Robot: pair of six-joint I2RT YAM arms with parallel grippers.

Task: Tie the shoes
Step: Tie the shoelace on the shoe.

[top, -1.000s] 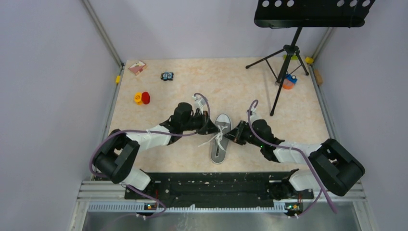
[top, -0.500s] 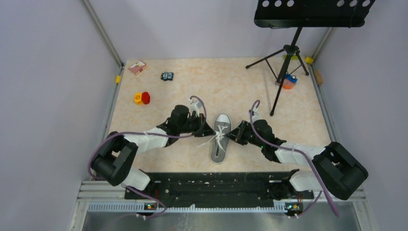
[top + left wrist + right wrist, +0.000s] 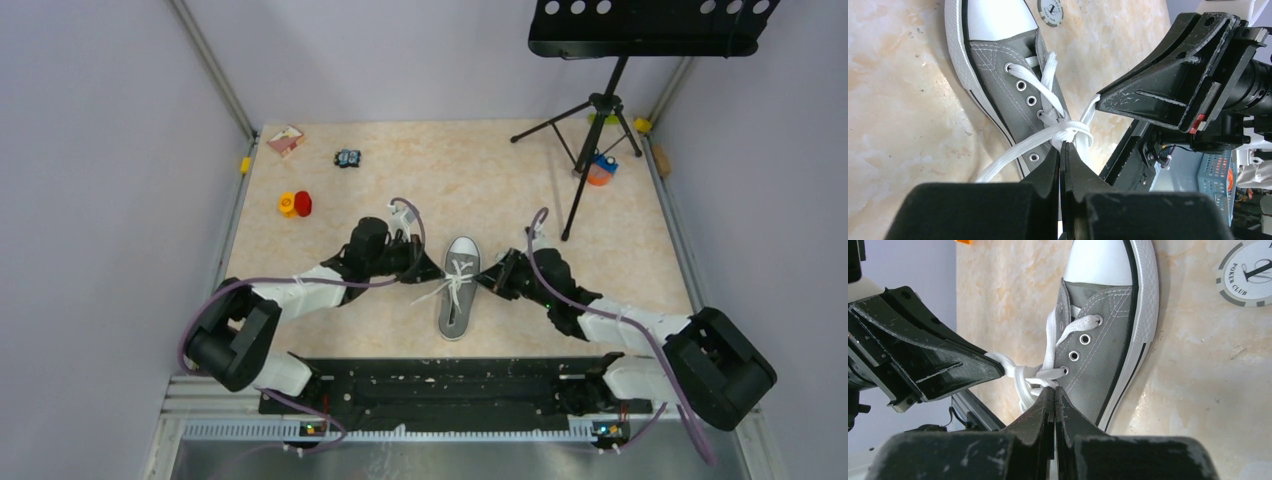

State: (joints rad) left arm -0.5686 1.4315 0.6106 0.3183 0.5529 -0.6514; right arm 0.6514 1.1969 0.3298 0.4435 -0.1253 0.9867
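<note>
The grey canvas sneaker (image 3: 459,290) lies mid-table, white toe cap pointing away from the arm bases. Its white laces (image 3: 450,283) cross in a knot over the tongue, and loose ends trail to the left. My left gripper (image 3: 430,269) sits at the shoe's left side, shut on a lace strand right at the knot (image 3: 1072,133). My right gripper (image 3: 489,281) sits at the shoe's right side, shut on a lace strand (image 3: 1040,376) by the eyelets. The shoe also fills the left wrist view (image 3: 998,75) and the right wrist view (image 3: 1103,340). Each wrist view shows the other gripper across the shoe.
A poker chip (image 3: 1250,271) lies by the toe cap. A music stand's tripod (image 3: 590,130) stands at the back right, beside an orange object (image 3: 600,170). Red and yellow pieces (image 3: 295,204), a small black item (image 3: 347,158) and a pink box (image 3: 285,138) lie at the back left.
Both grippers have drawn slightly outward from the shoe, left going left and right going right, each still holding its lace strand. The shoe has stayed put.
</note>
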